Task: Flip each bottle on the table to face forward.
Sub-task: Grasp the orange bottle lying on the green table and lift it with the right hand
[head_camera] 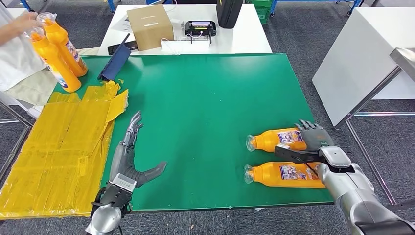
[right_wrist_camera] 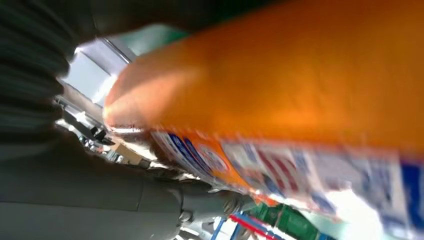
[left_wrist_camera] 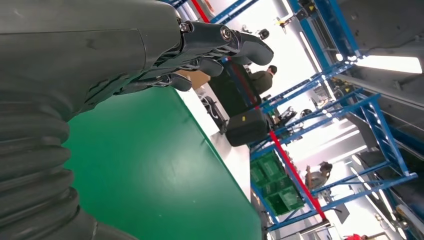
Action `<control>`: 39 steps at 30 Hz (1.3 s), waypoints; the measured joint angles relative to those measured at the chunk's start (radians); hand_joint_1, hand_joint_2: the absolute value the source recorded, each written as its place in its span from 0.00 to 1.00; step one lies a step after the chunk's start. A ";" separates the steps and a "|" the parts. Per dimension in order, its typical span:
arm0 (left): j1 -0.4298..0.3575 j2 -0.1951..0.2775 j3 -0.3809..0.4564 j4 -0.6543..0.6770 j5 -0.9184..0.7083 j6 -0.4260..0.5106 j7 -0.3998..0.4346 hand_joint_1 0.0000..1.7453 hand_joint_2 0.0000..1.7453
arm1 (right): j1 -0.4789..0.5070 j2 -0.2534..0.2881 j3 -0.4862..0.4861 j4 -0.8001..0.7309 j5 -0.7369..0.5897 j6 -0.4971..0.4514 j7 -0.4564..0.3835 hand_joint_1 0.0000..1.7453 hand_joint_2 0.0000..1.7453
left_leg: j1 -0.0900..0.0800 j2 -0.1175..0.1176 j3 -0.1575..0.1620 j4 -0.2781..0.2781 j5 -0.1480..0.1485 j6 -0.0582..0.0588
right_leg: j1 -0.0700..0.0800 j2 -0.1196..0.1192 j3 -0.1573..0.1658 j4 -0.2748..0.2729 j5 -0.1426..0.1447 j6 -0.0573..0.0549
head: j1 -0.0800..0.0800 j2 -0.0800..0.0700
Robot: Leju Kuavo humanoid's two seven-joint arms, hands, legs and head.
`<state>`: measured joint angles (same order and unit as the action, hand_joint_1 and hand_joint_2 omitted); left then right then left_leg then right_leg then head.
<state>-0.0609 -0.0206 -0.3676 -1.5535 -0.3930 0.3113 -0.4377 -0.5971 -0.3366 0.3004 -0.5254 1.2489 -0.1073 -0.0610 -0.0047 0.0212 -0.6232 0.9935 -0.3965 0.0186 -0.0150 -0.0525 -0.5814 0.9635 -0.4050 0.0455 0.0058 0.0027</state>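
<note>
- Nearest the camera, the right hand grips the far bottle lying on the green surface; the near bottle lies just beside.
- Left hand rests open, holding nothing.
- Turning the gripped bottle seems the step; next, likely a wrist roll.

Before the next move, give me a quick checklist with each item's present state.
1. Right hand on far bottle: ok, fingers wrap its base end.
2. Grip firm: cannot tell; right wrist view is blurred.
3. Near bottle clear of hand: cannot tell, the forearm crosses over it.
4. Left hand out of the way: ok, open above the green mat.
5. Person's hand away: ok, holding two bottles at the far left corner.
</note>
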 joint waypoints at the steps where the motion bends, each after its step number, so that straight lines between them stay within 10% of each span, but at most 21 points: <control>1: -0.005 0.000 -0.003 0.005 0.003 0.000 -0.001 0.00 1.00 | -0.008 0.003 0.004 0.015 0.001 0.008 -0.003 0.89 1.00 | 0.000 0.000 0.001 0.000 0.000 0.000 | 0.000 0.000 0.001 0.000 0.000 0.000 | 0.000 0.000; 15: -0.024 -0.003 -0.022 0.032 0.018 0.002 -0.012 0.00 1.00 | -0.042 0.025 0.037 0.080 -0.002 -0.052 -0.023 1.00 1.00 | 0.001 0.002 0.006 0.000 0.000 0.001 | 0.001 0.001 0.006 0.000 0.000 0.000 | 0.000 0.000; 21: -0.013 -0.004 -0.023 0.022 0.005 -0.011 0.006 0.00 1.00 | 0.008 0.059 0.028 0.041 -0.058 -0.248 -0.024 1.00 1.00 | 0.001 0.003 0.005 0.000 0.000 0.000 | 0.001 0.001 0.006 0.000 0.001 0.000 | 0.000 0.000; 39: 0.010 -0.012 -0.045 -0.014 -0.006 -0.053 0.037 0.00 1.00 | 0.354 0.352 -0.143 -0.772 -0.606 -0.476 -0.196 1.00 1.00 | 0.001 -0.002 -0.004 0.000 0.000 0.000 | 0.001 -0.001 -0.002 0.000 -0.001 0.000 | 0.000 0.000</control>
<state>-0.0508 -0.0331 -0.4126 -1.5671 -0.3985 0.2583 -0.4009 -0.2431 0.0150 0.1571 -1.2976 0.6430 -0.5830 -0.2574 -0.0037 0.0197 -0.6267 0.9932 -0.3961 0.0187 -0.0141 -0.0535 -0.5835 0.9639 -0.4058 0.0459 0.0059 0.0027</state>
